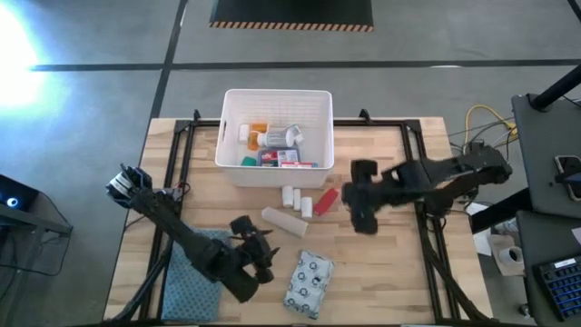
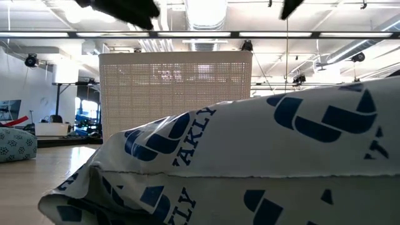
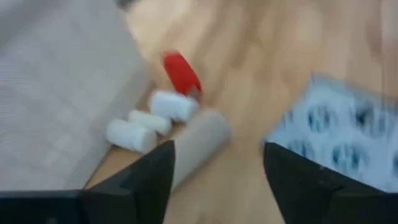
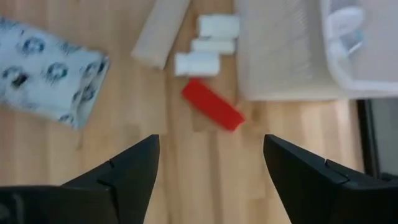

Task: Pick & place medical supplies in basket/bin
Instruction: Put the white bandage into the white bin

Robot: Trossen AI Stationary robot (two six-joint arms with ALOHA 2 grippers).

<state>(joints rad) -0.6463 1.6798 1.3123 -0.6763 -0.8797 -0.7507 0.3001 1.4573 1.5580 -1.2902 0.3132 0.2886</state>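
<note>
The white ribbed bin (image 1: 277, 136) stands at the table's far middle and holds an orange vial, white bottles and a red-white box. In front of it lie three small white rolls (image 1: 292, 195), a red tube (image 1: 325, 202), a beige roll (image 1: 283, 221) and a patterned packet (image 1: 309, 283). My left gripper (image 1: 262, 240) is open and hovers just near of the beige roll (image 3: 199, 146). My right gripper (image 1: 356, 207) is open, to the right of the red tube (image 4: 212, 106). Neither touches anything.
A blue-grey printed cloth (image 1: 195, 272) lies at the near left under my left arm and shows at the low view's left edge. Bare wood lies between the red tube and the packet (image 4: 50, 71). Black frame rails run along the table's sides.
</note>
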